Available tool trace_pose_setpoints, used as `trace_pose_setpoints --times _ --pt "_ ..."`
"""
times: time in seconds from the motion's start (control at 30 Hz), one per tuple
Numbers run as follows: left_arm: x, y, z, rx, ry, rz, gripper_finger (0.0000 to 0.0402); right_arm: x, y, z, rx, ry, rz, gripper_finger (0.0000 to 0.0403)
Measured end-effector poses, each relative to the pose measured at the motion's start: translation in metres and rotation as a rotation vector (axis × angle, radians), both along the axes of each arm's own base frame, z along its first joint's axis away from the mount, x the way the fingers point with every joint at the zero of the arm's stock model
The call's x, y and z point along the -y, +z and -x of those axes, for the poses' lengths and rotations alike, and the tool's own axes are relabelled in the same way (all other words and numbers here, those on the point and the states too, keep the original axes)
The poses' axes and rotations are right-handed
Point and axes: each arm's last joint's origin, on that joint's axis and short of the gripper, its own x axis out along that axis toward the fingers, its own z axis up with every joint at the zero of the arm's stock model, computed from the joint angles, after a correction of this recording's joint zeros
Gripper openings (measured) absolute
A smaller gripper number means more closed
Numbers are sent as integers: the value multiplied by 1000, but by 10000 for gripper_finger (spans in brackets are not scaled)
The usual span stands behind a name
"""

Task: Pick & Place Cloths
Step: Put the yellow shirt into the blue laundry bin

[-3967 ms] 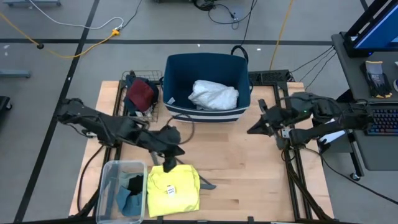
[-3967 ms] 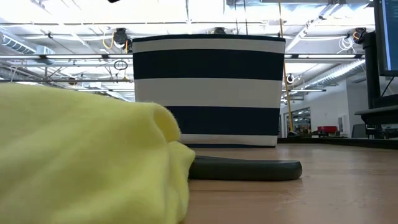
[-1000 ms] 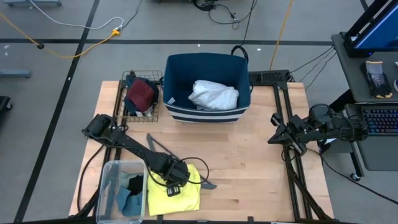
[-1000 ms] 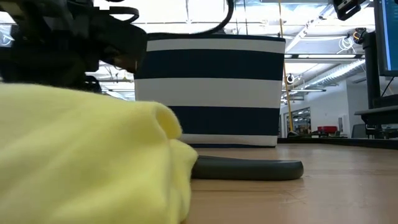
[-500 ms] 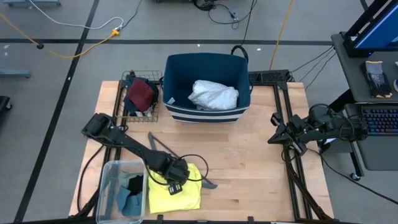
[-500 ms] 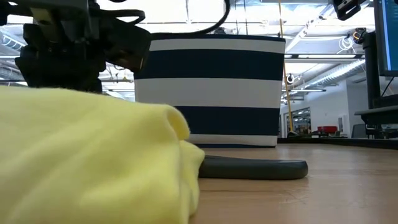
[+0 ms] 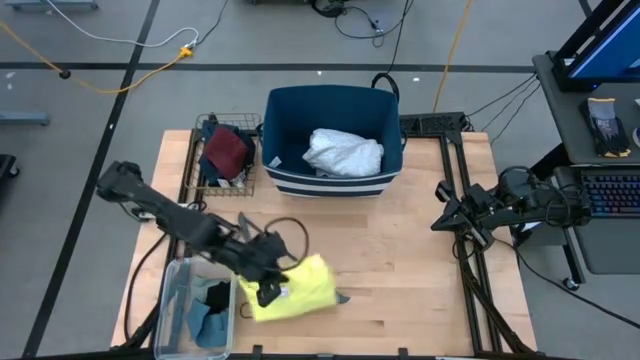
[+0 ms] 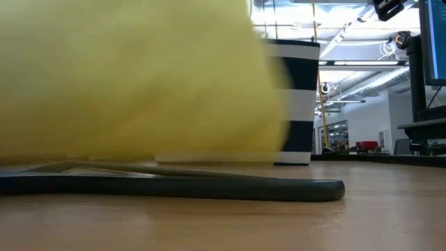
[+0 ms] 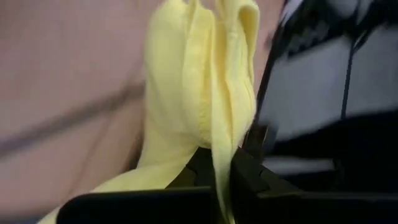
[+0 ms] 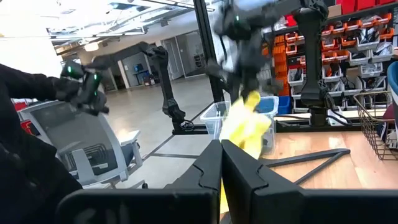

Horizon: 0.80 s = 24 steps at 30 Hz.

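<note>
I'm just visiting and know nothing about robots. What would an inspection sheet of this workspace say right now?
Surface: wooden table, mostly bare on the right.
Job's things: yellow T-shirt lifted off the table; white shirt in the navy bin; maroon piece in the wire basket; dark pieces in the clear tub.
Clutter: grey hanger lying flat under the T-shirt.
Grippers: left gripper, jaws shut on the T-shirt; right gripper, jaws shut, empty, at the table's right edge.
Cables: yellow and black cables on the floor beyond the table.
Surroundings: keyboard on a side desk; office chair; shelving.
</note>
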Motion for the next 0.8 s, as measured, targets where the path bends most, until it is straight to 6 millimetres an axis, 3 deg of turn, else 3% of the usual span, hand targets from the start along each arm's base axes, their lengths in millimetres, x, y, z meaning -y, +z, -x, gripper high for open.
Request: trace_pose_setpoints --times 0.1,0.2,0.5,0.63,0.8 --pt "0 34 6 165 48 -93 7 0 0 0 0 0 0 1" --pt "0 55 9 257 70 -144 7 0 1 0 6 0 0 1" --pt "-3 76 2 434 111 -307 7 0 1 0 14 0 -1 1" --pt "-5 83 -1 521 151 -502 7 0 1 0 15 1 -1 1" --pt "-13 97 -6 589 218 -868 7 0 2 0 17 0 -1 1"
